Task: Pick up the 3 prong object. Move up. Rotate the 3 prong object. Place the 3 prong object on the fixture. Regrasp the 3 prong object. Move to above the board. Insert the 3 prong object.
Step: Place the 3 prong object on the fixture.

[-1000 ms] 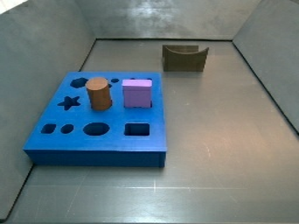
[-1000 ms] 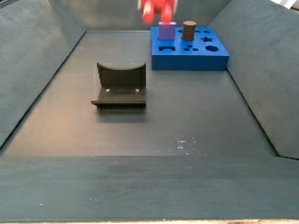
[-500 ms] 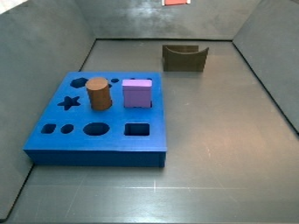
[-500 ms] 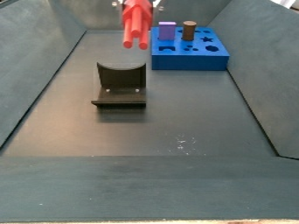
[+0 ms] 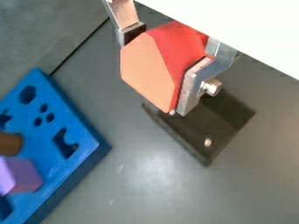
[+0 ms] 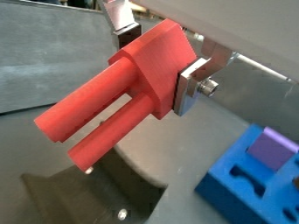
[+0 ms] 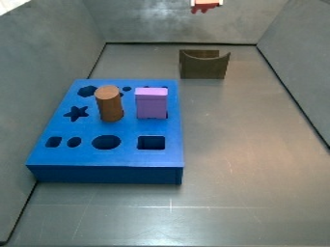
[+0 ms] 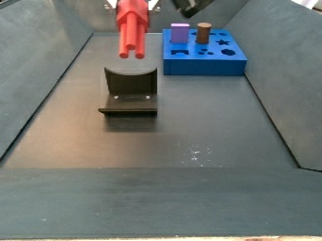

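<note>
Two silver finger plates of the gripper (image 6: 152,48) are clamped on the thick end of the small red plastic 3 prong object (image 6: 117,94). In a side view its long axis is upright, prongs pointing down (image 8: 131,33), hanging above the dark notched fixture (image 8: 128,90), apart from it. The large flat blue board (image 8: 204,56) lies well off to the side.
</note>
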{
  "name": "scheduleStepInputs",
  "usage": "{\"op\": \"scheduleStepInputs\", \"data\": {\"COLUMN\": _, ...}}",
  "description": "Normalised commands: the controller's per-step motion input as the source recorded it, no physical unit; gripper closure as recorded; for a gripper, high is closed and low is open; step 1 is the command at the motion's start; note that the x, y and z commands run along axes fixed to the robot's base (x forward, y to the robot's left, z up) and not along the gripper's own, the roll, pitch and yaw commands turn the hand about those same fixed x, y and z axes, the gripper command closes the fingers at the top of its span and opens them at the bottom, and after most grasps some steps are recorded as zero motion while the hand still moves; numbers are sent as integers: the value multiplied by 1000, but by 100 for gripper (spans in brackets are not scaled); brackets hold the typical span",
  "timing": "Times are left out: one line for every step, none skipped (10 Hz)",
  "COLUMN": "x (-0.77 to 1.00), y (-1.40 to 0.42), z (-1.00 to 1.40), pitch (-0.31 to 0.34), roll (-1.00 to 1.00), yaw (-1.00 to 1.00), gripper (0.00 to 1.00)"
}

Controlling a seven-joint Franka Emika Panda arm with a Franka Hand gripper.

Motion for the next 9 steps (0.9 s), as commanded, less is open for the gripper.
{"op": "scheduleStepInputs", "data": {"x": 127, "y": 47, "z": -13, "pitch": 130, "roll": -675, "yaw": -135, "gripper": 100}}
{"op": "scheduleStepInputs", "data": {"x": 56, "y": 44, "z": -7, "pitch": 80, "roll": -442, "yaw": -137, "gripper": 100}}
{"op": "scheduleStepInputs", "data": {"x": 49, "y": 38, "z": -3, "pitch": 55, "roll": -326, "yaw": -132, "gripper": 100}}
{"op": "scheduleStepInputs", "data": {"x": 53, "y": 22, "z": -6, "pitch": 26, "roll": -201, "yaw": -117, "gripper": 100}}
{"op": "scheduleStepInputs", "data": {"x": 125, "y": 132, "z": -1000, "pitch": 111, "roll": -1000, "yaw": -110, "gripper": 100}}
{"op": "scheduleStepInputs", "data": {"x": 130, "y": 137, "z": -1000, "pitch": 104, "roll": -1000, "yaw": -114, "gripper": 100}}
{"op": "scheduleStepInputs", "data": {"x": 141, "y": 141, "z": -1000, "pitch": 124, "roll": -1000, "yaw": -129, "gripper": 100}}
{"op": "scheduleStepInputs", "data": {"x": 154, "y": 136, "z": -1000, "pitch": 130, "roll": -841, "yaw": -139, "gripper": 100}}
{"op": "scheduleStepInputs", "data": {"x": 159, "y": 138, "z": -1000, "pitch": 106, "roll": -677, "yaw": -145, "gripper": 100}}
